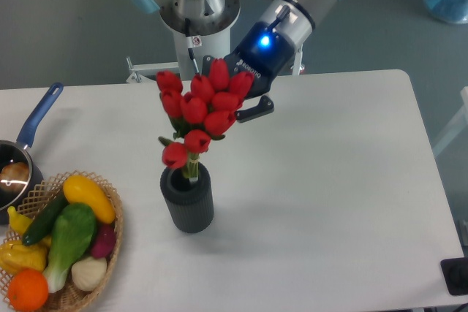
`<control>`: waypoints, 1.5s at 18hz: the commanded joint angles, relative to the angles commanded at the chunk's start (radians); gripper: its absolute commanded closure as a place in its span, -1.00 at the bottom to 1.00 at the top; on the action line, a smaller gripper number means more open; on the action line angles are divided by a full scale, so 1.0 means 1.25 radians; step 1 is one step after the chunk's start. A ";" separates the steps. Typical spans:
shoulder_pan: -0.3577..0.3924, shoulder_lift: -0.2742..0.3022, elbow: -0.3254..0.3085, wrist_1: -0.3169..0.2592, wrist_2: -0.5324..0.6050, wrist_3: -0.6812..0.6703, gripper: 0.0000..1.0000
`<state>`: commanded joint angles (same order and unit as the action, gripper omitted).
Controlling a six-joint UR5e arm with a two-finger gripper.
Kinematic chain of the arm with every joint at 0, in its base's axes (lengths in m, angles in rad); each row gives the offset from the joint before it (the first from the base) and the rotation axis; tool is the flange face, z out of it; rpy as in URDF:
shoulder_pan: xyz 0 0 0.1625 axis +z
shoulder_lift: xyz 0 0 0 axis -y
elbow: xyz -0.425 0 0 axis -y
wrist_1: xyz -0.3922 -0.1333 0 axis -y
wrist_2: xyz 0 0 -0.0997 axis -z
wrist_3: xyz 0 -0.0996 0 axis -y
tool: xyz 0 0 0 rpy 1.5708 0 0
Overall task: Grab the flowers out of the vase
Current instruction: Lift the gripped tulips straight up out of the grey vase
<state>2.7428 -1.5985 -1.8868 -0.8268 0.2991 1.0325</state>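
The flowers (202,107), a bunch of red tulips with green leaves, hang raised above the vase (188,201). Only the pale stem ends still reach into the vase's round mouth. The vase is a short dark grey ribbed cylinder standing upright on the white table. My gripper (232,100) sits behind the blooms at upper right, its black fingers (256,111) shut on the bunch. The blossoms hide most of the jaws. A blue light glows on the gripper body.
A wicker basket (102,253) of colourful vegetables sits at the front left corner. A blue-handled saucepan (22,153) lies at the left edge. The robot base (197,27) stands behind the table. A black object (457,275) shows at the right front edge.
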 joint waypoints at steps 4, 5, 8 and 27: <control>0.015 0.010 0.001 0.000 -0.022 -0.015 0.52; 0.026 0.011 0.001 0.000 -0.032 -0.018 0.52; 0.037 0.020 0.002 0.000 -0.043 -0.033 0.52; 0.077 -0.028 0.105 -0.002 -0.082 -0.074 0.52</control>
<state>2.8394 -1.6336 -1.7550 -0.8299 0.1963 0.9403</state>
